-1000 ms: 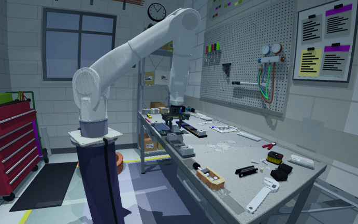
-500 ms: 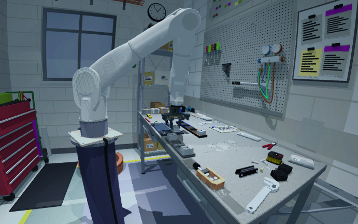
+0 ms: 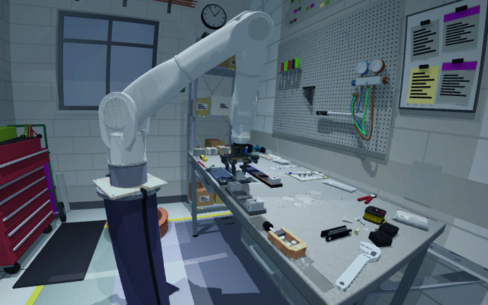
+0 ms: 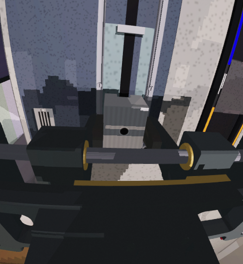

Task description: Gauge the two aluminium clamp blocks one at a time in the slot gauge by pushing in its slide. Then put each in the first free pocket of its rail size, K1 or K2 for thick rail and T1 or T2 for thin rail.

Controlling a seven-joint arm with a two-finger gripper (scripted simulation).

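Observation:
Partly hidden by my fingers, a grey aluminium clamp block [image 4: 124,123] with a round hole in its face sits between them, and my gripper [image 4: 123,128] is closed on it. It stands low over the bench at the near end of the slot gauge [image 4: 130,61], whose dark slot and pale slide bar [image 4: 130,29] run away from it. From the side camera the gripper [image 3: 238,173] is over the dark gauge plate [image 3: 221,175]. A second grey block [image 3: 255,204] sits on the pocket tray [image 3: 243,197] nearer the bench front.
Behind the work stand a shelf rack with boxes [image 3: 211,106] and a pegboard [image 3: 332,76] with tools. A dark rail with orange stripe [image 3: 260,175] lies right of the gauge. A wooden box [image 3: 287,242], black parts [image 3: 336,232] and a wrench [image 3: 357,265] lie toward the bench's near end.

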